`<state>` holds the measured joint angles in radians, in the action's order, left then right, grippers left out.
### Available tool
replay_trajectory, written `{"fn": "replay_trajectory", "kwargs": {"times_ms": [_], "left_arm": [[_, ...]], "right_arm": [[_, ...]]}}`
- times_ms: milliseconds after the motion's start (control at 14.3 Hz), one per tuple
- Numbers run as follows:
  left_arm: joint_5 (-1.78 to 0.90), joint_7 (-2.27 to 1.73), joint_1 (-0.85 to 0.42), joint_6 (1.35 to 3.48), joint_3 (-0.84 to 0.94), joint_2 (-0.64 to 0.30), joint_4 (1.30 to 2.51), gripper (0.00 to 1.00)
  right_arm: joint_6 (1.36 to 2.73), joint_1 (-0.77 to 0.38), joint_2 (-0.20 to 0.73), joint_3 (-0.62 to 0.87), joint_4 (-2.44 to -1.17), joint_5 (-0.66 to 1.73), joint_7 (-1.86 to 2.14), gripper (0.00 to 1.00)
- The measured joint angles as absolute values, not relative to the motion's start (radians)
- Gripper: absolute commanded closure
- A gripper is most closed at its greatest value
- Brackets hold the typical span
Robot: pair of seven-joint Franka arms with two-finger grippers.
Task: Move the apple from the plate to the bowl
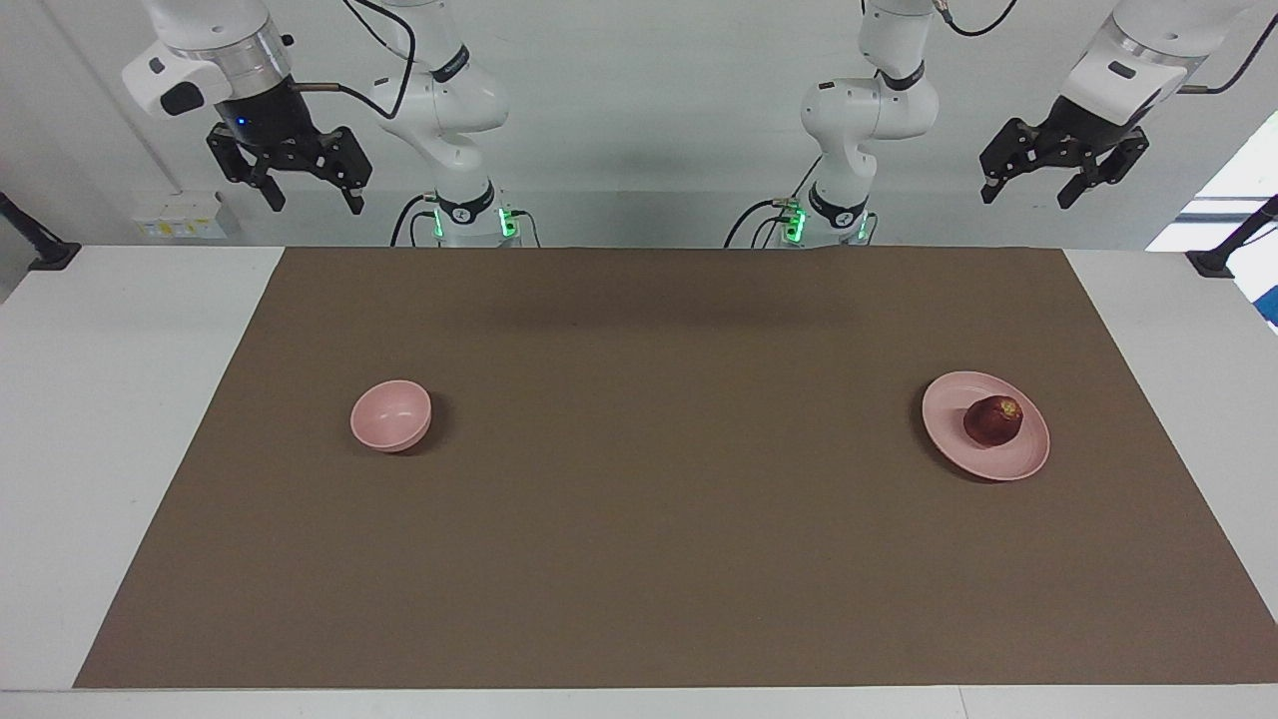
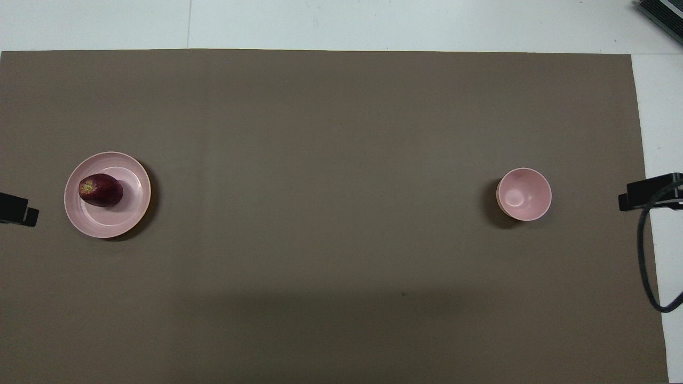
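Apple on plate, bowl empty, the two well apart.

The dark red apple (image 1: 992, 420) with its yellowish patch lies, perhaps on its side, off-centre on the flat pale pink plate (image 1: 958, 444) toward the left arm's end; the small deep pink bowl (image 1: 390, 415) stands upright toward the right arm's end.

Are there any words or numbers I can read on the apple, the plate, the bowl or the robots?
No readable text:
apple: none.
plate: none.
bowl: none.
Round marks on the arm bases: too small to read.
Wall box: its label is too blurred to read.
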<state>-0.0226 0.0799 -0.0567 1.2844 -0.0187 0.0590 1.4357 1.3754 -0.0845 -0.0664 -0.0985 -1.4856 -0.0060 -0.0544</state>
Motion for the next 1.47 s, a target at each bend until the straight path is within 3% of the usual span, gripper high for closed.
{"fn": "replay_trajectory", "kwargs": {"times_ms": [840, 1469], "left_arm": [[-0.023, 0.158, -0.056, 1.369, -0.034, 0.065, 1.521, 0.0], [-0.023, 0.331, -0.044, 1.775, -0.131, 0.059, 1.848, 0.0]], "right_arm": [[1.375, -0.084, -0.066, -0.099, -1.486, -0.006, -0.054, 0.0], [1.375, -0.084, -0.066, -0.099, -1.486, -0.006, -0.054, 0.0]]}}
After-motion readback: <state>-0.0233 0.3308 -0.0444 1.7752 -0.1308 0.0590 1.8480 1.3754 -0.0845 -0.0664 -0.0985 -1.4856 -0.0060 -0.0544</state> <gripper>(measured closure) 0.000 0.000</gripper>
